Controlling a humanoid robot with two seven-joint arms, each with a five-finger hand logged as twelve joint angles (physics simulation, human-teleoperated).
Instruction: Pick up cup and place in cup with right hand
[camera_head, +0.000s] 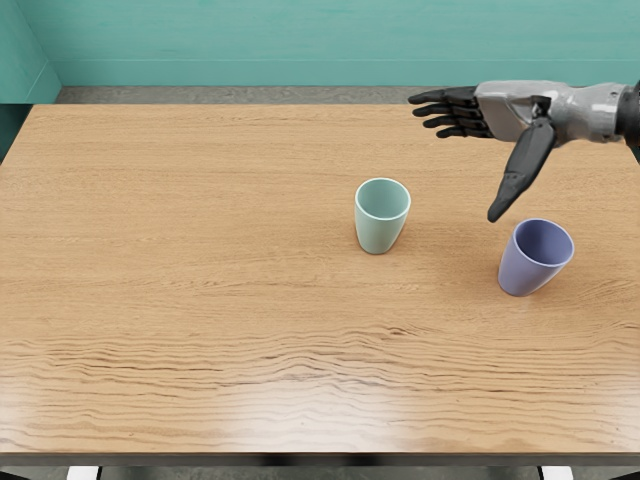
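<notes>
The tabletop (180, 290) is pale wood, its near part streaked with dark, wavy grain and glossy patches of light above a dark front edge. Toward the right stands a smooth, matte violet-blue cup (515, 272), round-mouthed and tapering to a narrower base. A little farther back and to its left, well apart, is a mint-green cup (378, 232) of the same shape, mouth up. Beyond them, the right hand (505, 110), light grey shell with black jointed fingers, is open and holds nothing, its long thumb spread wide toward the violet-blue cup. Farthest off is a flat teal wall (300, 45).
</notes>
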